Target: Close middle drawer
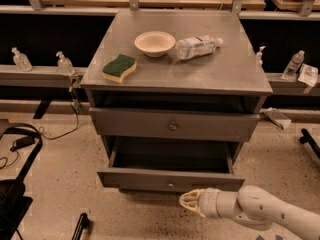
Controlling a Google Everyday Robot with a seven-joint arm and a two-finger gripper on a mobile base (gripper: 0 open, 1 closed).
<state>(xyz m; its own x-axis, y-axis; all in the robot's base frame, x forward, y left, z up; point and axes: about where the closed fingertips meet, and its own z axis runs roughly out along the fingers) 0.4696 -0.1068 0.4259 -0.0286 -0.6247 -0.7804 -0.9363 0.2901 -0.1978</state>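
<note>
The middle drawer (150, 180) stands pulled well out beneath the front edge of the counter (220, 74), and the gripper (187, 202) hovers just below its front panel, a little toward the front right corner, with its fingers closed.

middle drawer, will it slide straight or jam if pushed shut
The drawer looks rigid metal and empty, so probably light and slides straight. A push near the knob should avoid skewing; the claw sits low, right of it.
</note>
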